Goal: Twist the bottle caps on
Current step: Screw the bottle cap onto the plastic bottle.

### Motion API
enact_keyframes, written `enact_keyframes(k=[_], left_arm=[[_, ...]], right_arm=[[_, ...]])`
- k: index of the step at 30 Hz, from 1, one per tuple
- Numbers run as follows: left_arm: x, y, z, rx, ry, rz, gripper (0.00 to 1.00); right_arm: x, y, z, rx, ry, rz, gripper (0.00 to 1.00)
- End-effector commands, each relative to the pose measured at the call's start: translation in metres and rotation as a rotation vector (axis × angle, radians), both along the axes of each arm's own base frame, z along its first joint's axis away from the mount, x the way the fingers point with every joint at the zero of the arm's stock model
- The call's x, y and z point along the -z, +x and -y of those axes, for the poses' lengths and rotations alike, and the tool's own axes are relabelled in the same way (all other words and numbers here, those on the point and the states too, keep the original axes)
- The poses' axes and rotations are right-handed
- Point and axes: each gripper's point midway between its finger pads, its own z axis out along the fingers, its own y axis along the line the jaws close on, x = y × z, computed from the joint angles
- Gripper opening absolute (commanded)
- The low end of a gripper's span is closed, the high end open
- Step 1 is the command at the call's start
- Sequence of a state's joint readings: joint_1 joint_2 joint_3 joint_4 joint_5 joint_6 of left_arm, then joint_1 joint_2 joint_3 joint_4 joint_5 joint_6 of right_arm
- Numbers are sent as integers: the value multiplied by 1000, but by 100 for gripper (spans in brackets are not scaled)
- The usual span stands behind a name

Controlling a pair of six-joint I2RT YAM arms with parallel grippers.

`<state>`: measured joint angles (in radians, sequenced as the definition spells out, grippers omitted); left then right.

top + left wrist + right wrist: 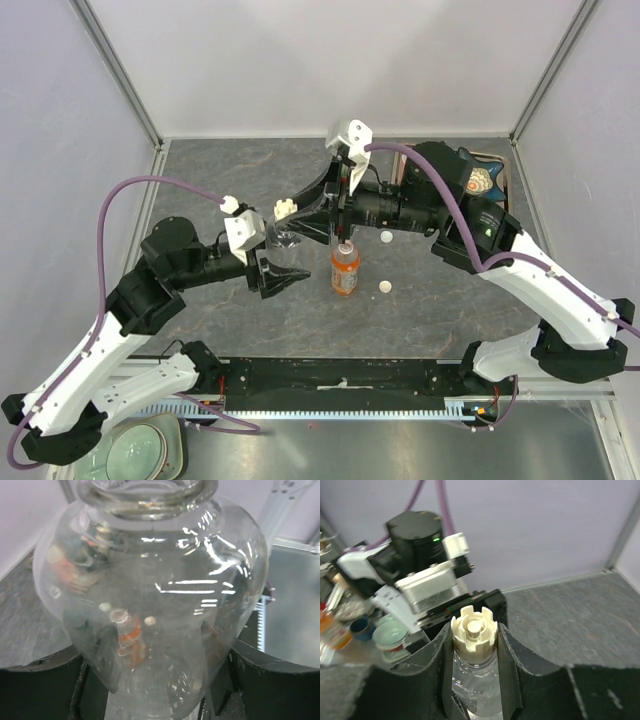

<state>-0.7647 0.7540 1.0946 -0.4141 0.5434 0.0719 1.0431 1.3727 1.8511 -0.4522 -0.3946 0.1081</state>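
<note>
Above the middle of the grey table, the left gripper clamps the round body of the clear bottle. Its fingers press against both sides, and the neck points up. At that neck the right gripper is closed on the ribbed cream cap, 1 finger on each side. The cap sits on the bottle's mouth; whether its thread has caught cannot be told.

The step in hand looks like turning this cap down. To do it well, keep the cap's axis in line with the neck, since a tilted start is likely to cross the thread. Press lightly along the neck while the right wrist rolls. The left gripper should hold firm so the smooth body neither spins nor buckles. When the wrist runs out of travel, let go, roll back and grip again.

Near the clear bottle, the orange drink bottle stands upright on the table with no cap on. Near it, to its right, lie 2 loose white caps.
</note>
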Motion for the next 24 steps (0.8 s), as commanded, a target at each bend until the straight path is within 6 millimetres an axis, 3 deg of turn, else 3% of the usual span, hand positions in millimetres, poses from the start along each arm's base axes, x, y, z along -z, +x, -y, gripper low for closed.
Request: enact_keyframes(k=[1,4,11,13,14,16,17,20,21,23,24], left_arm=[[-50,34,-17,-206,-99,196,3],[-53,48,-25,-300,-102,199,3],[-50,72,-39,-453,-95,179,2],[-48,76,-43,-487,-93,177,2],[-47,77,-43,-490,-92,178,2],[-44,76,-43,-486,-89,172,2],[-43,76,-42,-479,-89,171,2],[-39,73,-41,-464,-87,168,2],[-36,73,-40,-461,-83,166,2],[-32,70,-38,-438,-76,165,2],[-29,69,-38,-433,-72,162,2]], right_arm=[[57,51,2,351,-140,-117,0],[73,53,-4,469,-183,-117,0],[110,79,-5,948,-262,-107,0],[104,83,2,1064,-246,-91,0],[109,80,-6,1089,-258,-70,0],[93,84,3,1200,-207,-52,0],[95,83,-4,1202,-205,-53,1],[81,79,-20,1146,-151,-96,23],[78,73,-31,1072,-144,-117,37],[54,66,-33,993,-79,-149,51],[45,62,-33,946,-66,-144,67]])
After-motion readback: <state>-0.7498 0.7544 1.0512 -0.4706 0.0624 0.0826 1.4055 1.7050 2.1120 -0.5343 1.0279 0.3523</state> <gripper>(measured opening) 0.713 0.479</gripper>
